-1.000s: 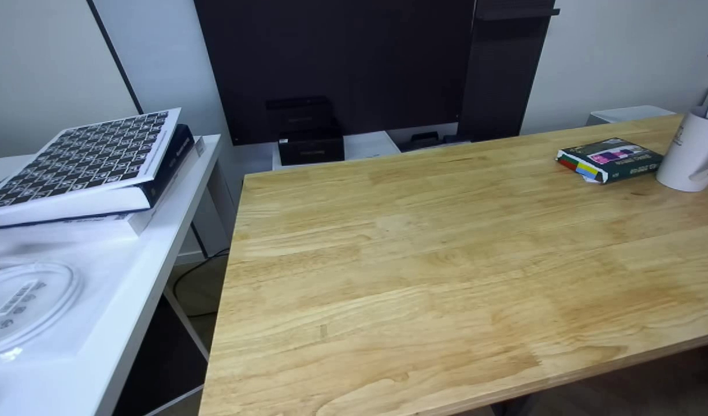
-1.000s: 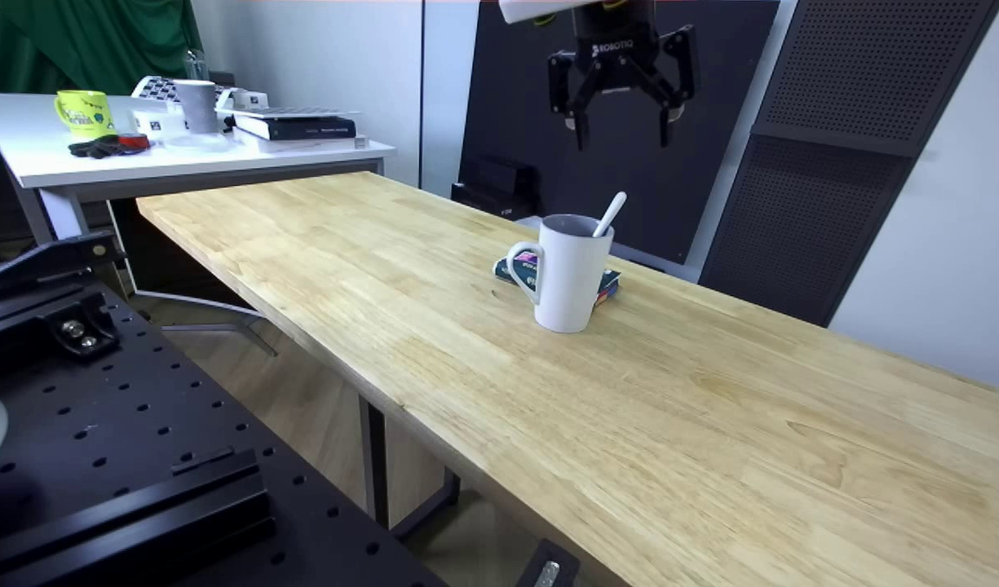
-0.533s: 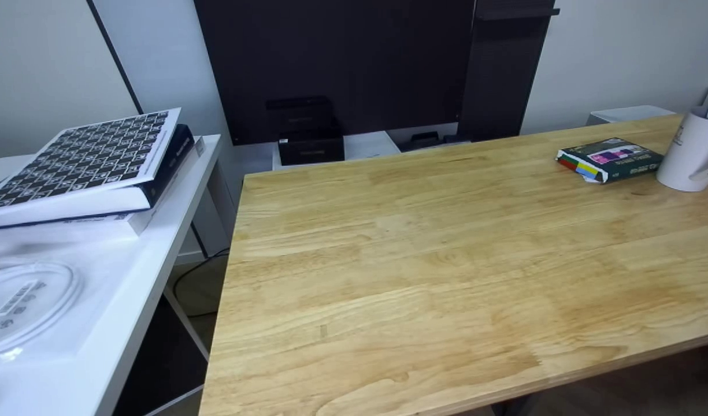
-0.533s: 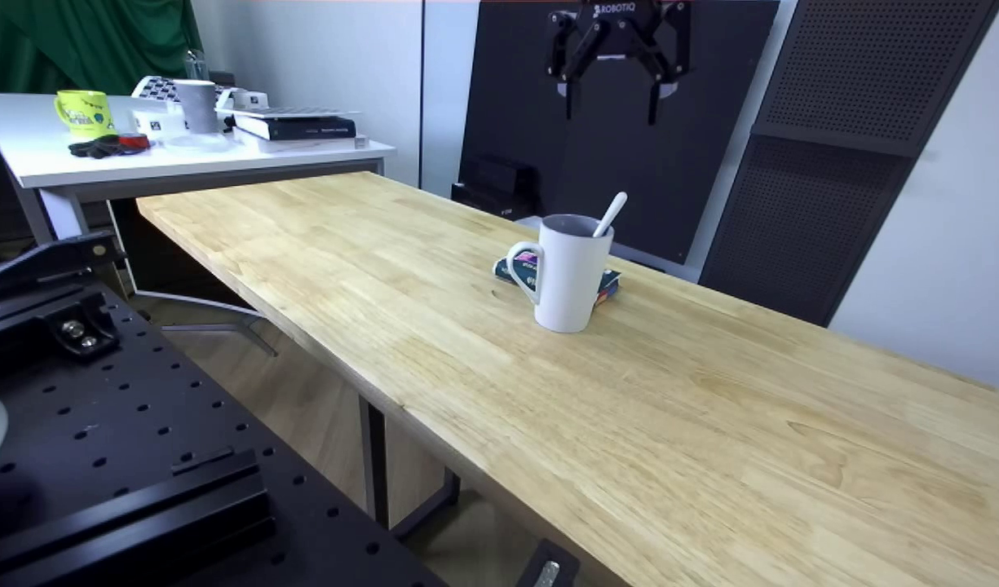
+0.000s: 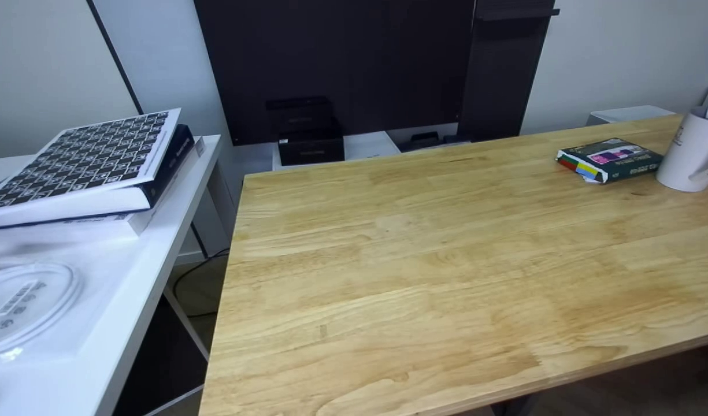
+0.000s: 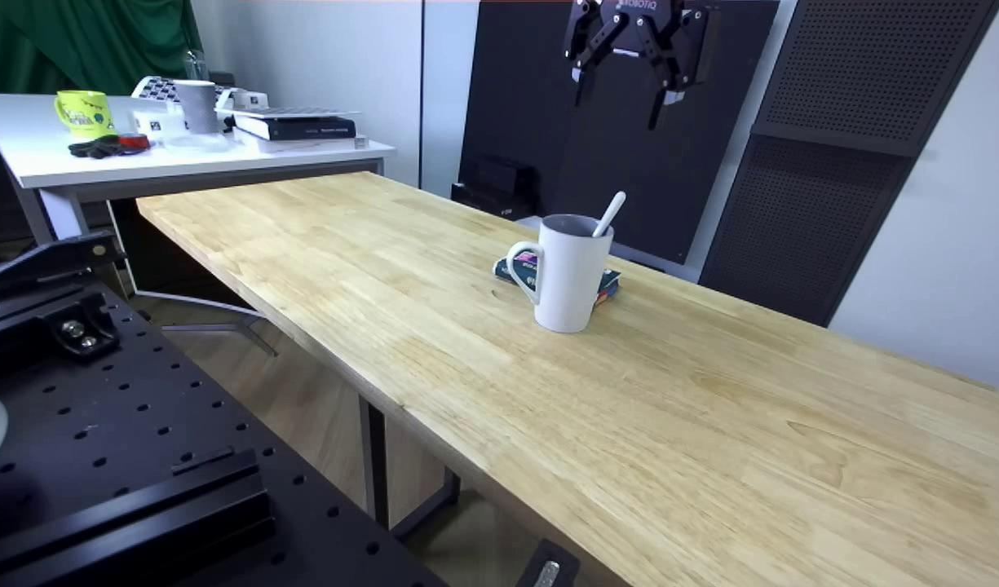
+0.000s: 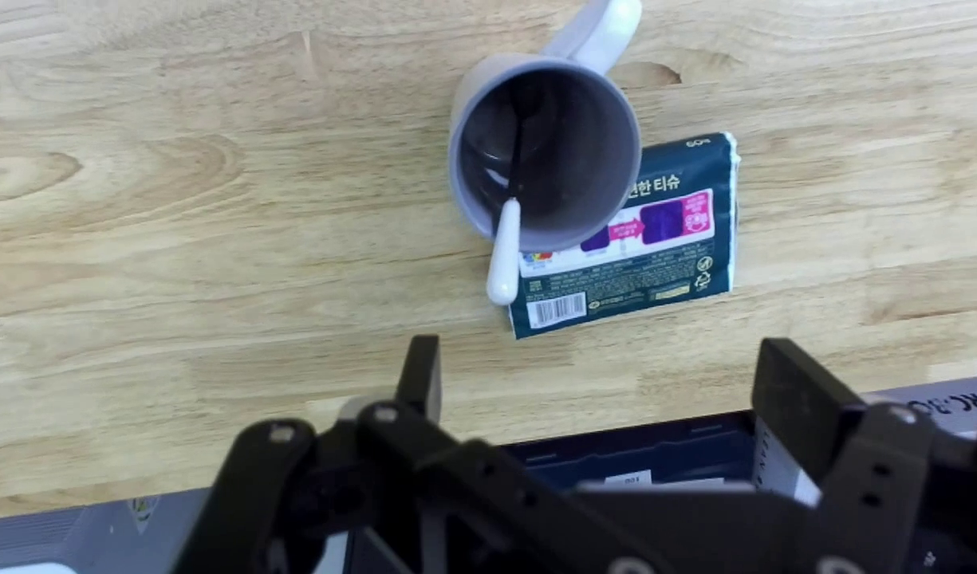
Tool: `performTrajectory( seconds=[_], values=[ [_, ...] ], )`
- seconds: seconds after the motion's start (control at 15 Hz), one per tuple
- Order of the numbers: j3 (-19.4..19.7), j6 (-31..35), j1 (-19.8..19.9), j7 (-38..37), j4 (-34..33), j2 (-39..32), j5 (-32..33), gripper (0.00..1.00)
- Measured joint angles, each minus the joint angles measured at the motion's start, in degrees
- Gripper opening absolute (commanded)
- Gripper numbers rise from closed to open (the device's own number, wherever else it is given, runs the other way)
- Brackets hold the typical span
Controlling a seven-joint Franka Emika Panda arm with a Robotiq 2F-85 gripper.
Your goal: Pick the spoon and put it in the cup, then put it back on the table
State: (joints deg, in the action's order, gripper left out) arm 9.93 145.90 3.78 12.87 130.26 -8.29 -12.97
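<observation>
The job looks about half done: the spoon (image 7: 504,251) stands in the cup (image 6: 571,281), its pale handle leaning out over the rim on the side away from the cup's own handle, its lower end down in the dim inside. What is left, I judge, is to draw it out and lay it on the counter (image 6: 711,424); nothing shows that part begun. The claw (image 6: 616,111) hangs well above the cup, its fingers (image 7: 419,371) spread wide with nothing held, and in the wrist view the spoon's handle shows beyond the fingertips rather than between them (so a shift across, as well as a descent, seems called for). As for neighbours, a flat dark-green packet (image 7: 644,255) lies on the counter just beside the cup; whether the two touch I cannot tell. It is low and should matter little to the grasp, though it takes up a spot where the spoon might otherwise be laid. The likelier snag is the rim itself: a sideways pull could drag on it and tip the cup. Well apart, in an exterior view, on a white side counter (image 6: 38,151), are a yellow mug (image 6: 85,114), a grey tumbler (image 6: 197,106) and a dark book (image 6: 311,130), none of which should get in the way.
</observation>
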Motion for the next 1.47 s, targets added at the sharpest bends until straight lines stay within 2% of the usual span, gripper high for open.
performTrajectory(
  seconds=[0.27, 0.73, 1.0, 1.47],
  values=[
    [-1.9, -8.9, 4.2, 2.2, -5.7, -4.1, -5.1, 1.00],
    [-2.1, -24.2, 8.2, 1.5, -18.0, -12.8, -5.3, 1.00],
    [-2.3, -27.7, 9.2, 1.4, -23.7, -17.6, -5.3, 1.00],
    [-3.6, -30.1, 9.7, 0.6, -31.2, -24.6, -5.3, 1.00]
  ],
)
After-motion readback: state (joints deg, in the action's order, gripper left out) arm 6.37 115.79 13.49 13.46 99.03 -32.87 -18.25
